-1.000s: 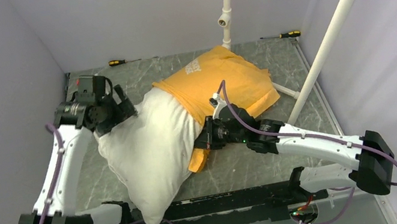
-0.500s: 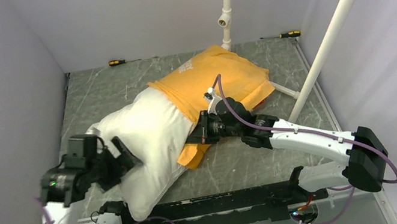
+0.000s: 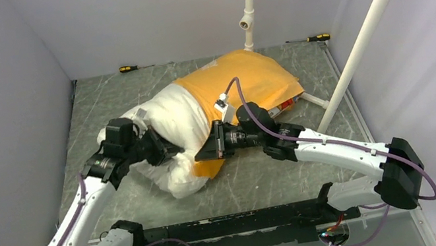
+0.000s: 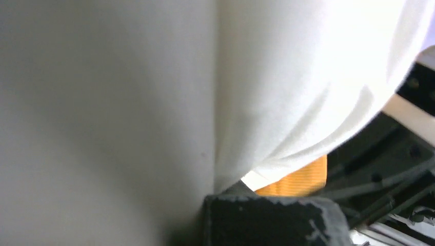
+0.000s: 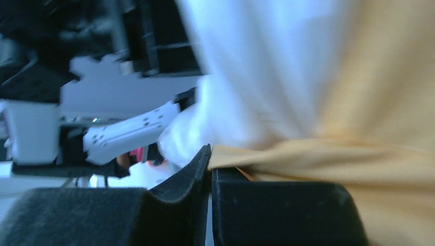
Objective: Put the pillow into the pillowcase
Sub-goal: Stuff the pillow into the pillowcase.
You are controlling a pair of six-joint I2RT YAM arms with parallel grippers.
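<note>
The white pillow [image 3: 165, 122] lies across the table, its far right part inside the orange pillowcase [image 3: 242, 82]. The bare near end bulges out at the left. My left gripper [image 3: 166, 150] presses into the pillow's near side. In the left wrist view white pillow cloth [image 4: 154, 102] fills the frame, and a crease runs down into the left gripper [image 4: 220, 197], which is shut on it. My right gripper [image 3: 203, 155] is shut on the pillowcase's open edge at the pillow's near right. The right wrist view shows the orange hem [image 5: 267, 154] pinched at the right gripper [image 5: 210, 159].
Two screwdrivers [image 3: 132, 67] [image 3: 318, 37] lie along the back edge. An upright white pipe [image 3: 248, 21] stands behind the pillowcase. A slanted white pipe [image 3: 372, 23] crosses at the right. Grey walls close in on the left, back and right.
My left arm swung from the pillow's far left corner round to its near side, and its jaws closed on the pillow. The pillow sits deeper in the case. My right gripper drew the case edge leftward.
</note>
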